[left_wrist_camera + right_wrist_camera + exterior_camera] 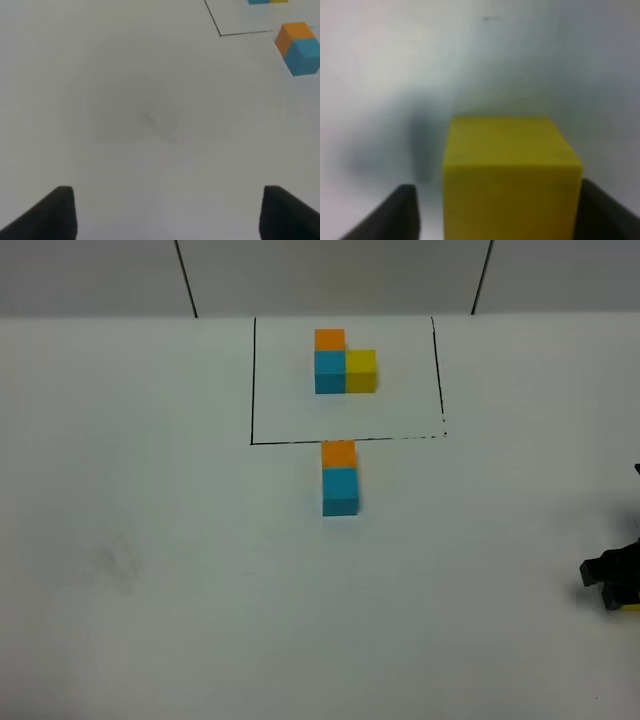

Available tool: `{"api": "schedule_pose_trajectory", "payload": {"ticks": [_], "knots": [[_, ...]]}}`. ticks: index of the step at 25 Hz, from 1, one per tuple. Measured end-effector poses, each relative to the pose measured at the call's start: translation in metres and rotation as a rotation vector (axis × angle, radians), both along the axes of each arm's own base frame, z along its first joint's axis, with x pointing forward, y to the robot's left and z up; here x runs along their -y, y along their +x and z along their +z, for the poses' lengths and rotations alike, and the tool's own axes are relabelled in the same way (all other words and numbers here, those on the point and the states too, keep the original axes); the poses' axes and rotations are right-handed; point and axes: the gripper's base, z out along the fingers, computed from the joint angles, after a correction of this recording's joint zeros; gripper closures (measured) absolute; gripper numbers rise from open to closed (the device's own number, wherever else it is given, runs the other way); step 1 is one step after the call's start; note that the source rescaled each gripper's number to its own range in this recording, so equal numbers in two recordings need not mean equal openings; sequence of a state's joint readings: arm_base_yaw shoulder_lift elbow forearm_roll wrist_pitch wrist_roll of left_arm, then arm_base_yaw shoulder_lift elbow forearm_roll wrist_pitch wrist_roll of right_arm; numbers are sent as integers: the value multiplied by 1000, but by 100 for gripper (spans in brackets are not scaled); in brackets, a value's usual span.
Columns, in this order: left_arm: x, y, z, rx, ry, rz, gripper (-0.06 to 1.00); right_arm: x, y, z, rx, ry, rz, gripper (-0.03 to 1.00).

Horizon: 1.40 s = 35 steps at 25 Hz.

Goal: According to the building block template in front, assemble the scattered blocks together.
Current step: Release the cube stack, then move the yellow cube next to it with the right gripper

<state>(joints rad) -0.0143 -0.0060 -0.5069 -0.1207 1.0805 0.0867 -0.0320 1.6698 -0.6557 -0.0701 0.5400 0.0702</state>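
My high camera stands off my arms and looks steeply down on the whole table (150,570) from afar; my right gripper (610,585) just clips its edge. My left wrist camera looks out past my left gripper (167,210), from well above the surface. It shares the orange cube (295,32), blue cube (306,56) and template line (240,34) with the high view. My right wrist camera sits very close and blurred on the yellow cube (512,175) between my fingers.

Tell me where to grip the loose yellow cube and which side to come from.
Grip the small matte yellow cube by its two opposite upright side faces, probably coming down from above. It sits flat and alone on the white table, so both flat, parallel faces are free. The right gripper straddles it, one finger either side.
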Motion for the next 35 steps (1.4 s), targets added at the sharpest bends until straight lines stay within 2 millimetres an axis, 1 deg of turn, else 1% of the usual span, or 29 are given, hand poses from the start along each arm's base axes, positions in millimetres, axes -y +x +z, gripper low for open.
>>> {"api": "schedule_pose_trajectory", "payload": {"ticks": [1,2,3,6,8,10,11,12,14,16,18,21,24,28,31,35], "knots": [[0,0,0,0,-1,1,31,0,0,0,0,-1,2,84],[0,0,0,0,-1,1,31,0,0,0,0,-3,4,97],[0,0,0,0,-1,1,31,0,0,0,1,-4,6,95],[0,0,0,0,-1,1,31,1,0,0,-2,-17,24,96],[0,0,0,0,-1,1,31,2,-1,2,-16,-29,69,96],[0,0,0,0,-1,1,31,-3,1,10,-33,-52,208,96],[0,0,0,0,-1,1,31,-8,3,16,-43,-65,318,96],[0,0,0,0,-1,1,31,-15,5,22,-49,-76,431,96],[0,0,0,0,-1,1,31,-33,13,35,-49,-106,723,96],[0,0,0,0,-1,1,31,-54,23,49,-42,-122,946,96],[0,0,0,0,-1,1,31,-73,38,65,-14,-139,1076,96],[0,0,0,0,-1,1,31,-104,58,79,-2,-164,1202,96],[0,0,0,0,-1,1,31,-135,73,82,-9,-209,1335,96],[0,0,0,0,-1,1,31,-168,90,73,-23,-242,1463,96],[0,0,0,0,-1,1,31,-189,99,56,-64,-246,1545,96],[0,0,0,0,-1,1,31,-210,108,39,-94,-233,1617,96]]}}
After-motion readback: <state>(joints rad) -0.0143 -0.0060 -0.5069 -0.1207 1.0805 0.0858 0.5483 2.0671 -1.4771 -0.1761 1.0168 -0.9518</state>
